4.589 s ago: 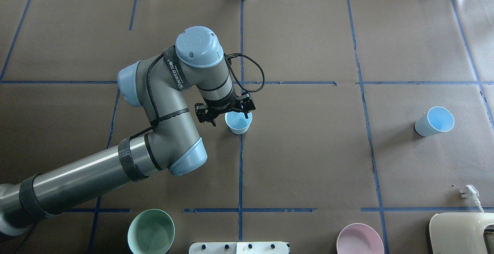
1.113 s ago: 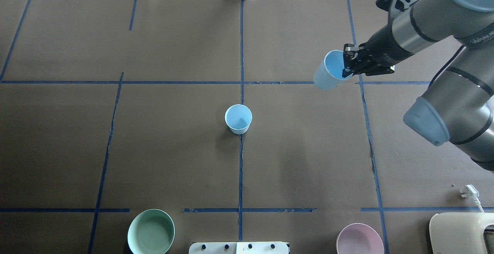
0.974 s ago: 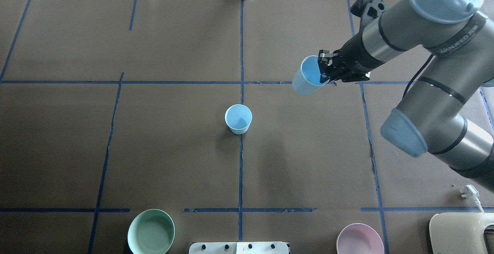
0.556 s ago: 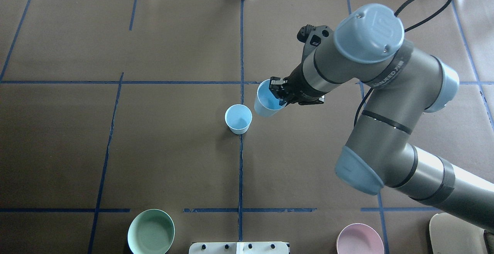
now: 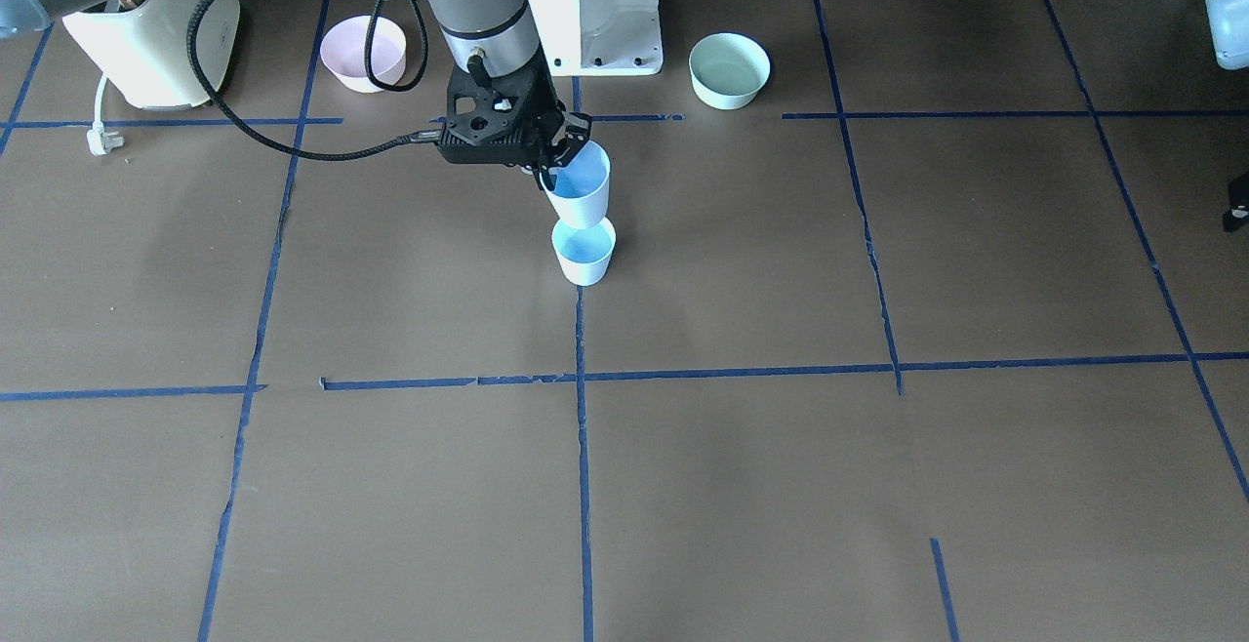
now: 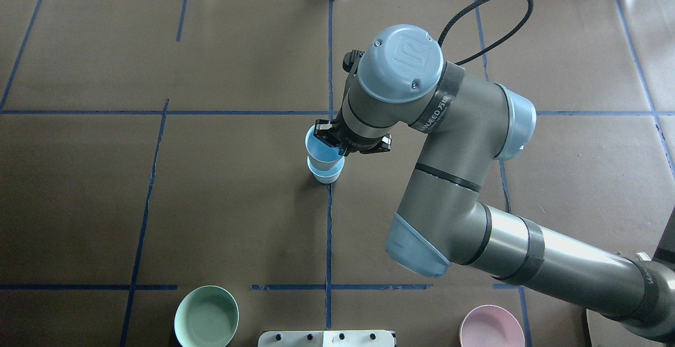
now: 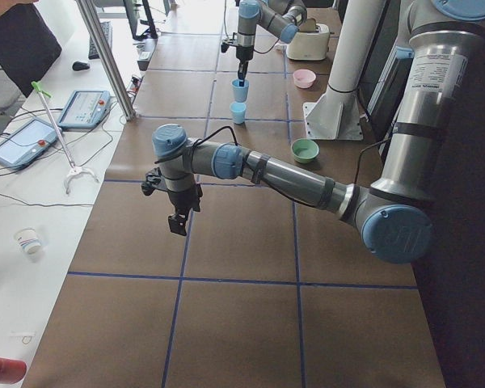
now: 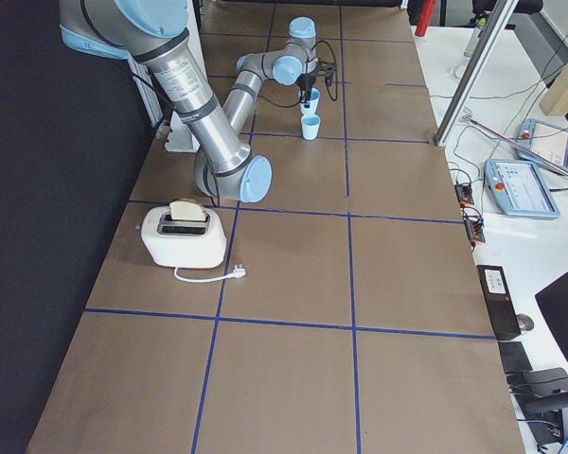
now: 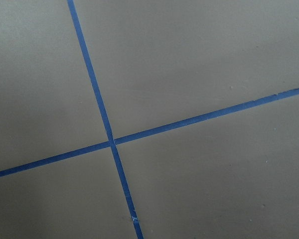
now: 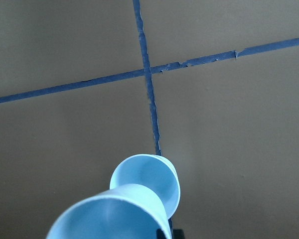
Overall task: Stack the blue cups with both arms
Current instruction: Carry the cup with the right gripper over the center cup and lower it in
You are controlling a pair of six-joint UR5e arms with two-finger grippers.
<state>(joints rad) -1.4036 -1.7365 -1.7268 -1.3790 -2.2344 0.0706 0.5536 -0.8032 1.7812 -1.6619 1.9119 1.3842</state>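
Smooth plastic cups (image 5: 584, 267), matt paper tabletop (image 5: 781, 486)

My table (image 6: 237, 204) lay under brown paper (image 6: 95, 178) crossed by blue tape (image 6: 328, 231). A toaster (image 8: 182, 236) stood at my near right, its plug (image 8: 239, 274) loose beside it. Along the far side ran a white bench (image 8: 511, 113) with two tablets (image 8: 521, 186) and a metal post (image 7: 107, 58).

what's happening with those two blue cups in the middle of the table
The right arm's tool grips one blue cup by its rim and holds it just above the second blue cup, which stands upright on a blue tape line on the table. They are not nested yet. The left arm is off to the side, away from both cups.
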